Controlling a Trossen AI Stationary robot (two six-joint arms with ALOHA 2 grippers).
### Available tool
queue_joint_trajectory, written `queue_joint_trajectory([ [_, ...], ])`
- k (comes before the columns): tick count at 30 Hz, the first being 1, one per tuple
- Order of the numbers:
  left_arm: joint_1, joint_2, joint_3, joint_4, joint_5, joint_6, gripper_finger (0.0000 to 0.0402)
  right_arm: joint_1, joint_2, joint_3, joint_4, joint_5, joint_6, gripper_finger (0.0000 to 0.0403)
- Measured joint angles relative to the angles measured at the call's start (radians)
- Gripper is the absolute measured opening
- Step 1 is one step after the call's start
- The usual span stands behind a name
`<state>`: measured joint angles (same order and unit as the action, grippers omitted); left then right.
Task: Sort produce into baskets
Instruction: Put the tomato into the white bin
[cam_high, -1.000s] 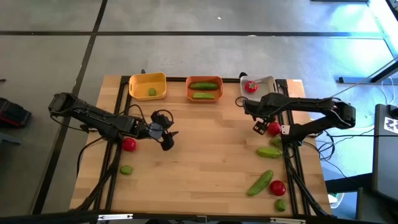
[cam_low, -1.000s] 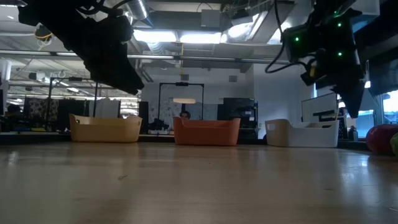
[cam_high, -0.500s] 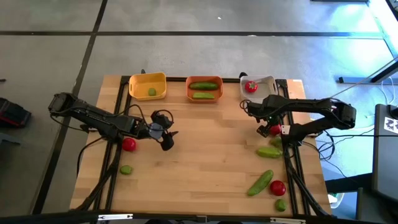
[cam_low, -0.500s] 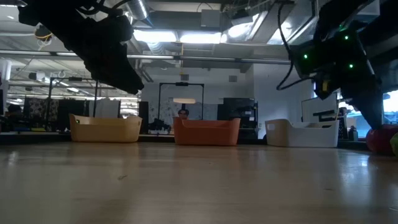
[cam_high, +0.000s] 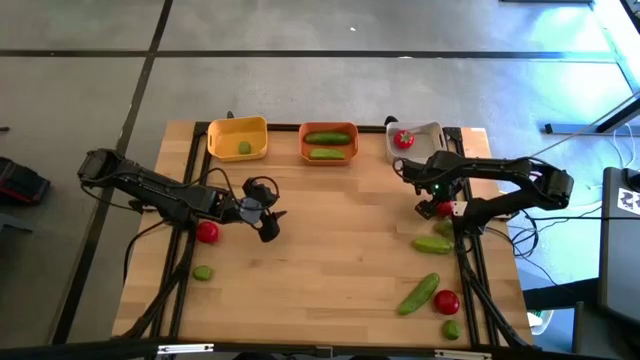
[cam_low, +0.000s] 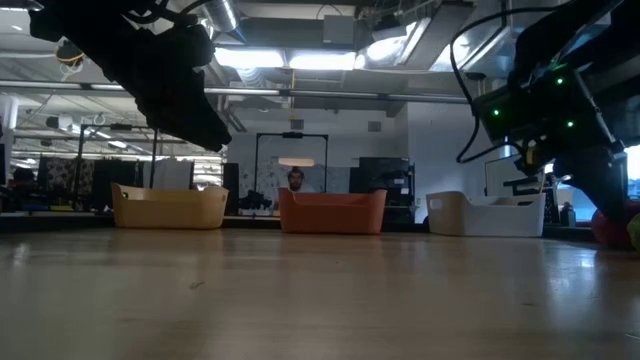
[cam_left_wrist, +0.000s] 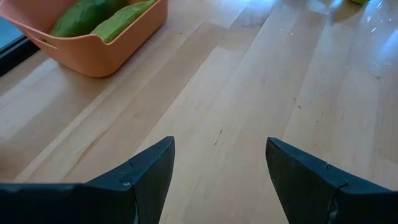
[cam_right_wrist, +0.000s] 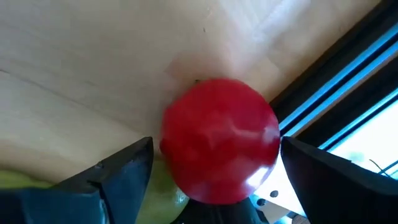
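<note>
Three baskets stand along the table's far edge. The yellow basket (cam_high: 238, 138) holds a lime, the orange basket (cam_high: 328, 142) two cucumbers, the white basket (cam_high: 418, 138) a tomato. My right gripper (cam_high: 434, 206) is open and points down over a red tomato (cam_right_wrist: 221, 134) that rests on the table near the right edge. Its two fingers stand on either side of that tomato. My left gripper (cam_high: 270, 226) hangs open above bare wood at centre left, nothing between its fingers (cam_left_wrist: 221, 162). My right gripper comes at the tomato from above, one finger (cam_right_wrist: 124, 171) on each side of it. A narrow gap shows at one finger. Whether the other finger (cam_right_wrist: 323, 177) touches the tomato's side (cam_right_wrist: 273, 134), I cannot tell. The tomato sits on the table.
Loose produce lies on the table: a tomato (cam_high: 207, 232) and a lime (cam_high: 203, 272) at the left, two cucumbers (cam_high: 432, 243) (cam_high: 418, 293), two tomatoes (cam_high: 446, 301) and limes (cam_high: 451, 328) at the right. The middle of the table is bare wood.
My right gripper has come down and gone toward the table's right edge, from beside the tomato to over it, tipping more steeply downward. The tomato has stayed where it was.
</note>
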<state>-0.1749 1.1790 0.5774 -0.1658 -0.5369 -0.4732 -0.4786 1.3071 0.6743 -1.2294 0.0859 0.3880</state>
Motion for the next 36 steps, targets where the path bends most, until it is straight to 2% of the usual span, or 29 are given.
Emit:
queue_joint_trajectory([
  [16, 0.000, 0.000, 0.000, 0.001, 0.000, -0.002, 0.0249, 0.000, 0.000, 0.002, 0.021, -0.019, -0.042, 0.0241],
  [27, 0.000, 0.000, 0.000, 0.001, 0.000, 0.001, 0.0249, 0.000, -0.001, 0.007, 0.032, -0.022, -0.069, 0.0234],
  [36, 0.000, 0.000, 0.000, 0.002, 0.000, 0.008, 0.0249, 0.002, -0.001, 0.124, 0.109, -0.040, -0.104, 0.0234],
])
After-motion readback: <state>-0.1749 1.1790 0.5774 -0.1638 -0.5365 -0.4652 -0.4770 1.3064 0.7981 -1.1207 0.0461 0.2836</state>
